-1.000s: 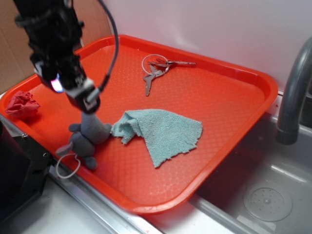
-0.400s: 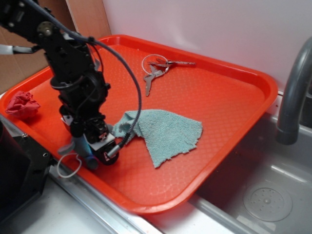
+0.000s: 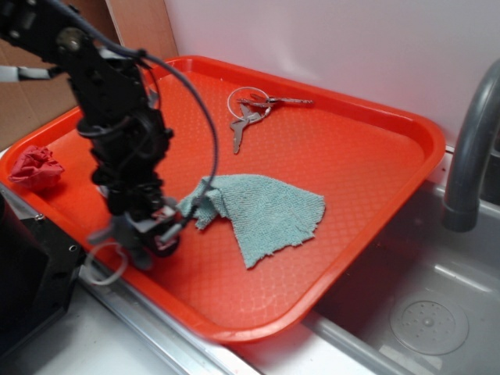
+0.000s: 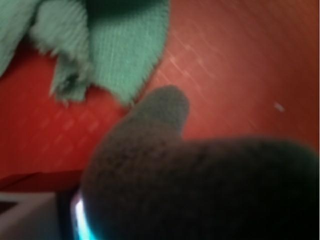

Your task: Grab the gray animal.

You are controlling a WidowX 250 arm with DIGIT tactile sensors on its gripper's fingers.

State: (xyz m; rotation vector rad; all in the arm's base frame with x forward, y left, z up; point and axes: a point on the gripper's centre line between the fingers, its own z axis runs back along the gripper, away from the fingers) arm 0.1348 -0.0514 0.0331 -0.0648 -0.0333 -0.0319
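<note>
The gray animal [image 3: 108, 232] lies near the front left edge of the orange tray [image 3: 375, 180], mostly covered by my gripper [image 3: 148, 234], which is down over it and closing on its body. A limb and its thin white loop [image 3: 100, 264] stick out to the left, the loop hanging over the tray rim. In the wrist view the gray animal [image 4: 200, 185] fills the lower frame very close to the camera, with one stubby limb [image 4: 165, 107] pointing up. My fingers are hidden behind it.
A teal terry cloth [image 3: 262, 211] lies crumpled just right of the gripper. Keys on a ring [image 3: 246, 113] rest at the tray's back. A red fabric wad [image 3: 35, 168] sits at the left corner. A faucet [image 3: 473, 148] and sink [image 3: 430, 312] are at the right.
The arm came down from above onto the gray animal and is closing on it. Since the last frame the gripper has moved slightly and the loop has shifted a little left.
</note>
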